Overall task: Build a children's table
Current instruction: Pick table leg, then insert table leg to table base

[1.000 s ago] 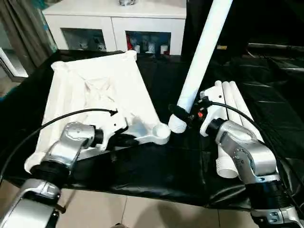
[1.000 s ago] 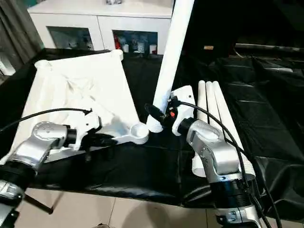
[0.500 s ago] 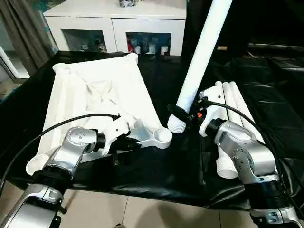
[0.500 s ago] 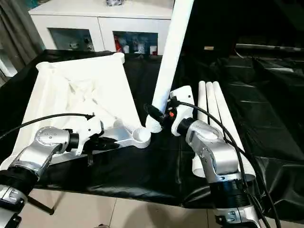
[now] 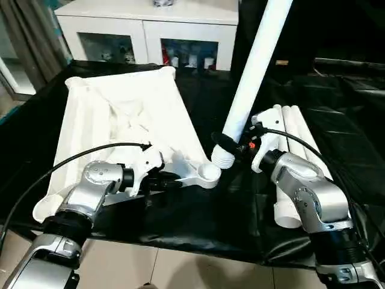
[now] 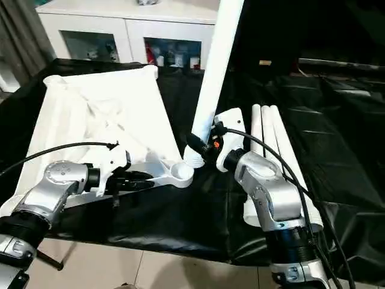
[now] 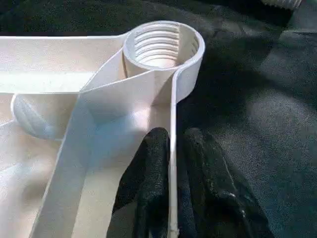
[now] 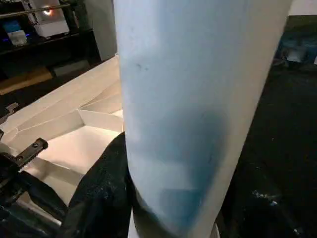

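Observation:
The white tabletop (image 5: 120, 114) lies ribbed side up on the black cloth. Its near right corner socket (image 5: 208, 174) opens upward, and its inner thread shows in the left wrist view (image 7: 163, 44). My left gripper (image 5: 171, 179) is shut on the tabletop's thin rim wall just behind that socket, one black finger (image 7: 153, 163) on each side. My right gripper (image 5: 231, 144) is shut on a long white leg (image 5: 255, 66), which leans up and away. The leg's threaded end (image 5: 224, 158) hangs just beside the socket, slightly above it.
Three more white legs (image 5: 295, 129) lie side by side on the black cloth (image 5: 198, 217) beneath my right forearm. A white glass-door cabinet (image 5: 144, 24) stands behind the table. The table's front edge runs just below both arms.
My left gripper has barely moved the tabletop's near corner, so the socket still sits beside the leg's threaded end. The right arm and leg have stayed put.

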